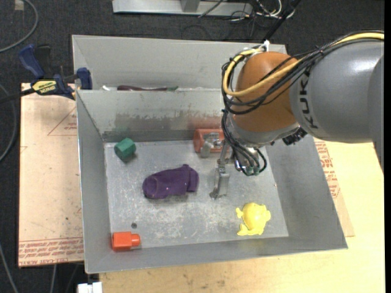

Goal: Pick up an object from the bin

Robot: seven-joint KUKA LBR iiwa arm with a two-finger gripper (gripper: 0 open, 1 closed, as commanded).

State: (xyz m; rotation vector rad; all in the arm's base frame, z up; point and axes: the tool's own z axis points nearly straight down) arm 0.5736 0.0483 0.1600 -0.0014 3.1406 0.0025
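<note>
Purple bundle (171,182), frame centre, lies ungrasped; end effector (218,187) low just right of it, opening cannot be told. Pick outstanding.

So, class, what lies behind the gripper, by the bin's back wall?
A reddish-orange block, left part visible. Its right part is covered by the gripper and wrist, so its full shape cannot be told.

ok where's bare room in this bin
Barest: the front strip between the orange block and the yellow toy, and the left side between the green block and the orange block. Crowded mid-bin: the gripper hangs beside the purple soft thing, with the reddish block behind it.
</note>
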